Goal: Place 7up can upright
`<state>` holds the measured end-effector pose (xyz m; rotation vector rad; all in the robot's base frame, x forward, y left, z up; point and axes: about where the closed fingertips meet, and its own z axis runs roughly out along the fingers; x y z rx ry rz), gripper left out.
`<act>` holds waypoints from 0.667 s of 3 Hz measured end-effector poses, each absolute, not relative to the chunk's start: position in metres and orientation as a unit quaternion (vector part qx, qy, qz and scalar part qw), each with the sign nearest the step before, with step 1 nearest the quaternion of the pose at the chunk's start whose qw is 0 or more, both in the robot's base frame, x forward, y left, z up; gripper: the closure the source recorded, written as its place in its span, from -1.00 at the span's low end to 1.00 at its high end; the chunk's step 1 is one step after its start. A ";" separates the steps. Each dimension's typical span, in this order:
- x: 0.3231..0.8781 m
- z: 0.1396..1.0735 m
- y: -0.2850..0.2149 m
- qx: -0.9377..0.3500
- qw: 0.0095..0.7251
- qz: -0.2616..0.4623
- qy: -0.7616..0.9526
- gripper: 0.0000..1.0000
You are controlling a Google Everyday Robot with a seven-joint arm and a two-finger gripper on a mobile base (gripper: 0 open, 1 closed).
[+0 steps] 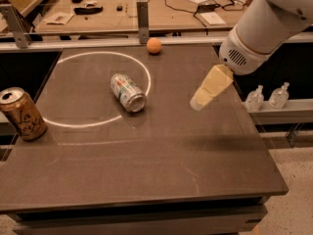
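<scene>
The 7up can (pixel 127 92) lies on its side on the dark table (pixel 161 165), on the right rim of a white circle (pixel 73 58) marked on the top. It is silver-white with green and red marks, one silver end facing me. My gripper (pixel 204 95), with cream-coloured fingers, hangs from the white arm (pixel 266 23) above the table to the right of the can, well apart from it and holding nothing.
A gold-brown can (pixel 21 113) with dark cursive lettering stands upright at the table's left edge. An orange ball (pixel 154 45) rests at the far edge. Two small clear bottles (pixel 267 97) stand on a ledge to the right. A cluttered bench (pixel 146 9) lies behind.
</scene>
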<state>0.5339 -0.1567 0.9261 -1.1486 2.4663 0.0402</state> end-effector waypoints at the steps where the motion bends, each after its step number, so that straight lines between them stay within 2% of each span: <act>1: 0.557 0.933 -0.122 -0.413 0.202 0.016 0.888 -1.00; 2: 0.580 0.930 -0.089 -0.405 0.189 0.018 0.894 -1.00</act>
